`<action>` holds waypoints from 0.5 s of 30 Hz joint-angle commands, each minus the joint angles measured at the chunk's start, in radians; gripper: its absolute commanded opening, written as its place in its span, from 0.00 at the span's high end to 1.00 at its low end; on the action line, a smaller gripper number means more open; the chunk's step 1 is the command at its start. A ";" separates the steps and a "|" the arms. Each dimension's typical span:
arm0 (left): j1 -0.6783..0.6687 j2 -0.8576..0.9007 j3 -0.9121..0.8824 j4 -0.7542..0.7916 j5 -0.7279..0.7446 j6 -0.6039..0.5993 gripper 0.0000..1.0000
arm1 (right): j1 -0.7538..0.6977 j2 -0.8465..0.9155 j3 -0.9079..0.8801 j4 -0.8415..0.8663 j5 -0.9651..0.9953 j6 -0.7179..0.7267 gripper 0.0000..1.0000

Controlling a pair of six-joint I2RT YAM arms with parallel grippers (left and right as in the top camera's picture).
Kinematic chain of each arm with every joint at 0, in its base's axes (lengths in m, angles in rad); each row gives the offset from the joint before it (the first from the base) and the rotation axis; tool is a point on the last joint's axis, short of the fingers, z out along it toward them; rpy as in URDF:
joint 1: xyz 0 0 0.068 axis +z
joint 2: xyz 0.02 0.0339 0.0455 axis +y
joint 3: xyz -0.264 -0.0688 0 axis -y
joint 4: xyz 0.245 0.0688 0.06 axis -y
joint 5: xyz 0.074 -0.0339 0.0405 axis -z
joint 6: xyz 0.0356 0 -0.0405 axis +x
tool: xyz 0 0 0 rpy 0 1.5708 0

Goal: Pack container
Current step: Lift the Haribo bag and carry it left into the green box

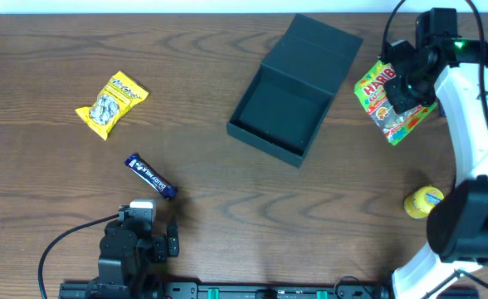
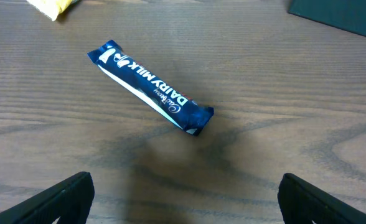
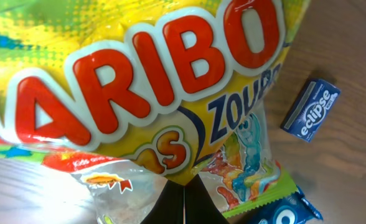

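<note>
Pinching a Haribo sweet bag (image 1: 389,104), the right gripper (image 3: 184,193) has its claw pressed together on the packet, just right of the container (image 1: 290,95). That dark teal box sits open at the wooden table's (image 1: 227,199) far centre, lid flap laid back. The left gripper (image 2: 184,202), claw spread wide and empty, hangs just short of a Dairy Milk bar (image 2: 152,87). A yellow snack packet (image 1: 111,104) lies far left.
</note>
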 commanded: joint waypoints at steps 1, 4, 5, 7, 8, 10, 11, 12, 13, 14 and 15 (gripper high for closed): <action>0.006 -0.006 -0.037 -0.024 -0.011 0.007 0.05 | 0.051 -0.060 0.005 -0.012 -0.027 0.103 0.99; 0.006 -0.006 -0.037 -0.024 -0.011 0.007 0.05 | 0.097 -0.098 0.005 -0.023 -0.081 0.179 0.99; 0.006 -0.006 -0.037 -0.024 -0.011 0.007 0.05 | 0.116 -0.112 0.005 -0.023 -0.103 0.218 0.99; 0.006 -0.006 -0.037 -0.024 -0.011 0.007 0.05 | 0.156 -0.135 0.005 -0.022 -0.136 0.304 0.99; 0.006 -0.006 -0.037 -0.024 -0.011 0.007 0.05 | 0.176 -0.145 0.005 -0.020 -0.146 0.352 0.99; 0.006 -0.006 -0.037 -0.024 -0.011 0.007 0.05 | 0.227 -0.161 0.005 -0.018 -0.156 0.472 0.99; 0.006 -0.006 -0.037 -0.024 -0.011 0.007 0.05 | 0.251 -0.166 0.005 -0.015 -0.159 0.525 0.99; 0.006 -0.006 -0.037 -0.024 -0.011 0.007 0.05 | 0.281 -0.167 0.005 -0.010 -0.166 0.582 0.99; 0.006 -0.006 -0.037 -0.024 -0.011 0.007 0.05 | 0.312 -0.167 0.005 -0.002 -0.171 0.640 0.99; 0.006 -0.006 -0.037 -0.024 -0.011 0.007 0.05 | 0.339 -0.167 0.005 0.007 -0.173 0.686 0.99; 0.006 -0.006 -0.037 -0.024 -0.011 0.007 0.05 | 0.367 -0.166 0.005 0.018 -0.173 0.729 0.99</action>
